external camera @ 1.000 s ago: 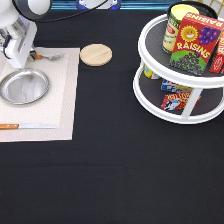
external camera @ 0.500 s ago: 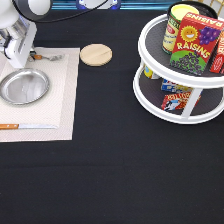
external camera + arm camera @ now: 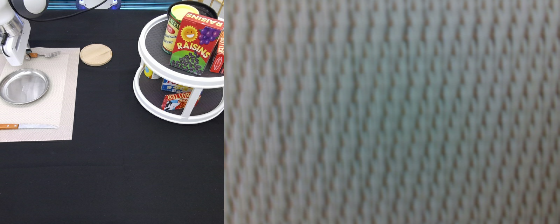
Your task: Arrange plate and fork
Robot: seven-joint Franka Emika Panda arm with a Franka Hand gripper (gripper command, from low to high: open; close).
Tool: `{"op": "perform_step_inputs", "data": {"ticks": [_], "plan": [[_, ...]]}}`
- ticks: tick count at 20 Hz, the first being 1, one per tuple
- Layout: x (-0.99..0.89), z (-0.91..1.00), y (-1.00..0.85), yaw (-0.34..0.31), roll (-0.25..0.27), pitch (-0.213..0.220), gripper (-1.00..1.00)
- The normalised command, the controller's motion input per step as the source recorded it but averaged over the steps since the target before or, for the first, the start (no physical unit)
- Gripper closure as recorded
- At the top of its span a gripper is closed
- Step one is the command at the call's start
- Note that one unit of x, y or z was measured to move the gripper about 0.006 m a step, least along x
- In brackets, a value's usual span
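Gripper (image 3: 14,59) low over placemat (image 3: 60,95) at exterior view's top left; fingers nearly closed, on fork handle. Fork (image 3: 41,54) is held by its handle in gripper, tines pointing right. Plate (image 3: 24,86) on mat just below gripper. Knife (image 3: 27,126) along mat's bottom edge. Wooden coaster (image 3: 96,54) right of mat. Wrist view shows only mat weave (image 3: 392,112). Two-tier turntable (image 3: 180,80) with raisins box (image 3: 196,44) at right.
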Motion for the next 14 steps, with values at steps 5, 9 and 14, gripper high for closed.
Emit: {"op": "perform_step_inputs", "data": {"ticks": [5, 9, 14], "plan": [[0.15, 0.24, 0.30, 0.040, -0.124, 0.041, -1.00], [0.16, 0.75, 0.25, 0.092, -0.123, 0.064, -1.00], [-0.09, 0.66, 0.11, 0.067, -0.083, 0.063, -1.00]]}}
